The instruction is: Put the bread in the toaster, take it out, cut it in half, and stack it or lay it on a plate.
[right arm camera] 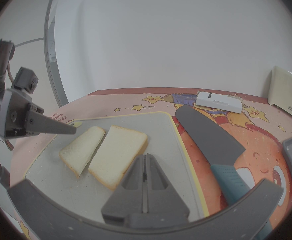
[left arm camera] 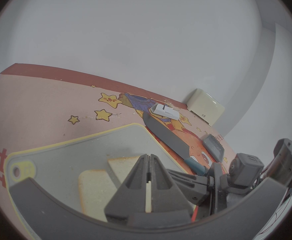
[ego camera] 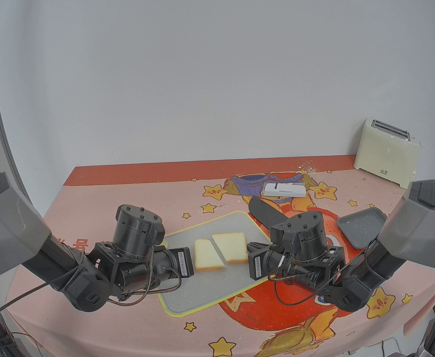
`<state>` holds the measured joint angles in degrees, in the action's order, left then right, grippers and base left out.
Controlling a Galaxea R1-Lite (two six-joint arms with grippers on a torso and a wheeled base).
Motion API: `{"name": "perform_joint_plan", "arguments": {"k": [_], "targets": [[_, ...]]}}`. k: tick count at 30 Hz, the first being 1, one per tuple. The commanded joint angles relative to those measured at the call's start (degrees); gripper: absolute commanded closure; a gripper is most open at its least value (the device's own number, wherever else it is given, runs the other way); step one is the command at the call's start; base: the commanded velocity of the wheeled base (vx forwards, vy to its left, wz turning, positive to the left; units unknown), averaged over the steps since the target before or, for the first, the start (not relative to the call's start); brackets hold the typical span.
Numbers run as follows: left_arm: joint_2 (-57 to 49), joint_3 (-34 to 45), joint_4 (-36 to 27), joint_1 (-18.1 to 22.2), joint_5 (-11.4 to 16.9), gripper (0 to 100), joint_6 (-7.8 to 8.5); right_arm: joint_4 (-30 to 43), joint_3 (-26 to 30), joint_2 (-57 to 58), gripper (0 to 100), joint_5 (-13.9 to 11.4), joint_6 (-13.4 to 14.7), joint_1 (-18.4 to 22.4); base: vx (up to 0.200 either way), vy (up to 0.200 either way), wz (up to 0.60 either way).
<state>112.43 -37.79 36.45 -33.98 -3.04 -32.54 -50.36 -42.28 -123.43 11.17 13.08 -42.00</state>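
Up close, both pairs of fingers are pressed together and carry nothing. The left gripper (left arm camera: 148, 158) sits low over the cutting board (ego camera: 210, 288), with the left bread half (ego camera: 208, 255) lying just ahead of its tips. The right gripper (right arm camera: 145, 157) faces it from the other side, its tips just short of the right bread half (ego camera: 231, 246). The two halves lie flat side by side between the two sets of tips, parted by a thin cut line. From the head view I cannot tell whether either fingertip touches crust; probably neither does.

Cutting looks finished, so the step in hand is, by my reading, to push the left half toward the right one with the shut left gripper. To move the halves to the plate after that, the fingers should first spread, come down astride one half at its edge, and pinch lightly, since soft bread crushes or tears under a hard squeeze. The right arm seems the better choice: the plate lies beyond and outboard of its fingers, well apart from the left ones. The half should be carried level and clear of the knife (ego camera: 264, 210), which lies just past the right fingers, between board and plate.

Farther off, a white case (ego camera: 284, 190) lies past the knife tip. The toaster (ego camera: 387, 152) stands farthest, behind the plate.
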Motion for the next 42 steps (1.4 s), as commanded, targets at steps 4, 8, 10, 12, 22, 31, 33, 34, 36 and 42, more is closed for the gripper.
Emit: {"name": "perform_joint_plan", "arguments": {"k": [4, 8, 10, 12, 22, 31, 33, 34, 36, 42], "targets": [[1.03, -1.14, -0.50, -0.39, 0.40, 100, -0.07, 0.00, 0.00, 0.12, 100, 0.00, 0.02, -0.02, 0.000, 0.000, 0.00], [1.03, -2.55, -0.59, -1.36, 0.40, 100, -0.16, -0.09, 0.00, -0.06, 100, 0.00, 0.02, -0.02, 0.000, 0.000, 0.00], [1.03, -3.25, -0.77, -1.62, 0.57, 100, -0.16, 0.00, 0.00, -0.14, 100, 0.00, 0.02, -0.10, 0.000, 0.000, 0.00], [1.03, -3.87, -0.77, -2.50, 0.49, 100, -0.16, 0.00, 0.00, -0.14, 100, 0.00, 0.02, -0.02, 0.000, 0.000, 0.00], [1.91, -7.47, -0.85, -3.11, 0.57, 100, -0.16, -0.09, 0.00, -0.14, 100, 0.00, 0.02, -0.02, 0.000, 0.000, 0.00], [4.64, -12.31, -0.85, -4.17, 0.57, 100, -0.25, 0.00, 0.00, 0.03, 100, 0.00, 0.02, -0.02, 0.000, 0.000, 0.00], [5.87, -14.42, -0.85, -5.40, 0.49, 100, -0.25, -0.09, 0.00, 0.03, 100, 0.00, 0.02, -0.02, 0.000, 0.000, 0.00], [6.04, -14.86, -0.85, -5.49, 0.49, 100, -0.25, -0.09, 0.00, -0.06, 100, 0.00, 0.02, -0.02, 0.000, 0.000, 0.00], [6.31, -16.17, -0.77, -5.66, 0.49, 100, -0.25, -0.09, -0.09, -0.06, 100, 0.00, 0.02, 0.07, 0.000, 0.000, 0.00], [7.10, -16.70, 0.11, -6.72, 0.75, 100, -0.07, -0.09, -0.09, 0.47, 100, 0.08, 0.02, 0.16, 0.000, 0.000, 0.00]]}}
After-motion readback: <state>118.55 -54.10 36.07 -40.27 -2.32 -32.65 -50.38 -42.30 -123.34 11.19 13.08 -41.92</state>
